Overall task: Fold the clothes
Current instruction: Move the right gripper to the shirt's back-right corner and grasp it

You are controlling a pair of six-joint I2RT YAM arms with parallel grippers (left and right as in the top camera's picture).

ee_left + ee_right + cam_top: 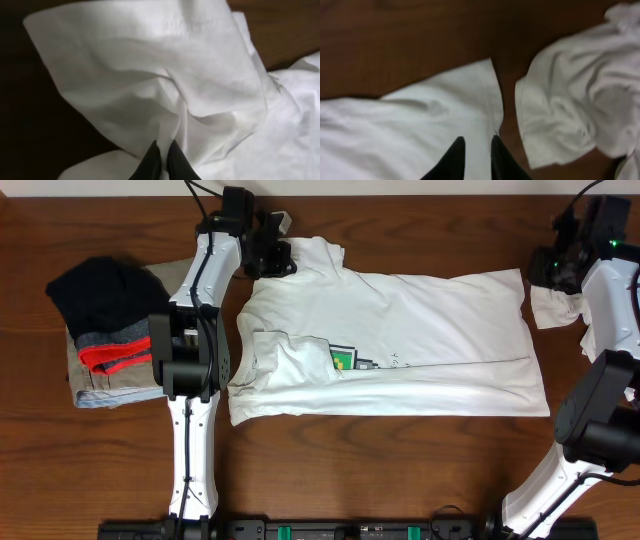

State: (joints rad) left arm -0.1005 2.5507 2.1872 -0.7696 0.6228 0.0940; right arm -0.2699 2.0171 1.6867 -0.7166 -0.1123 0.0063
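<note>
White cotton shirt (pixel 400 340), flat between both grippers. Runs lengthwise from left gripper (pixel 268 258) to right gripper (pixel 552 270), collar toward the left one. Left: pinches the sleeve (pixel 150 75), tips pressed together. Right: hovers near the hem corner, slightly parted; not gripping.

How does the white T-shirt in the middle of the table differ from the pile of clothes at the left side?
The white T-shirt lies spread out in one wide piece; the pile of clothes is stacked compactly. The T-shirt is white with a small green print; the pile is black, grey with red trim, and khaki. Both rest on the wooden table.
</note>
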